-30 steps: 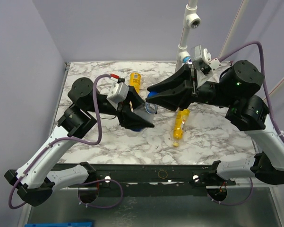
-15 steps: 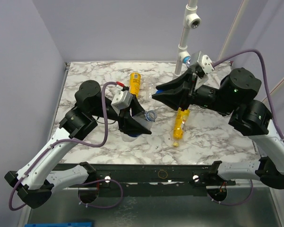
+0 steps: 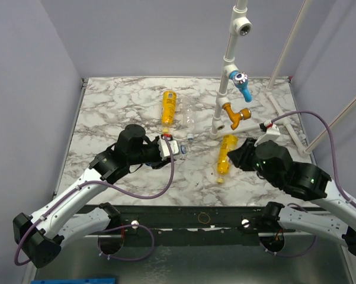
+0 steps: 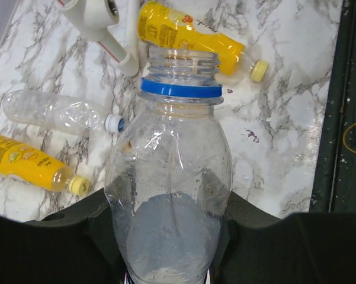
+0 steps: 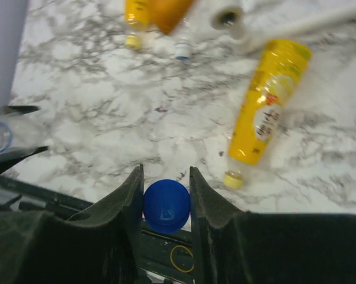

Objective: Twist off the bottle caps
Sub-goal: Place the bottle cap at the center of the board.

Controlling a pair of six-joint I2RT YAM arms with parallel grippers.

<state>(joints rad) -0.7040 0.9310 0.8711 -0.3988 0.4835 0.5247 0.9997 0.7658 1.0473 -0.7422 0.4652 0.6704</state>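
Note:
My left gripper [image 4: 169, 228] is shut round the body of the clear Pepsi bottle [image 4: 169, 171], held low over the table's middle in the top view [image 3: 180, 149]. Its threaded neck [image 4: 180, 59] is bare, with only a blue ring below it. My right gripper [image 5: 166, 198] is shut on the blue cap [image 5: 166, 205], over the right part of the table; the right arm [image 3: 272, 165] hides it in the top view. Two yellow bottles [image 3: 169, 106] [image 3: 226, 155] lie with their yellow caps [image 4: 79, 185] [image 4: 259, 71] on. The plain clear bottle [image 3: 189, 115] lies beside the far one.
A white pipe stand [image 3: 225, 89] with a blue valve [image 3: 244, 83] and an orange valve [image 3: 237, 113] rises at the back right. White rods [image 3: 284, 53] lean at the right. A rubber band [image 4: 355, 137] lies on the black front rail.
Both arms have come down from a raised pose. My right gripper has pulled away to the right and near side with the blue cap. My left has lowered the open bottle.

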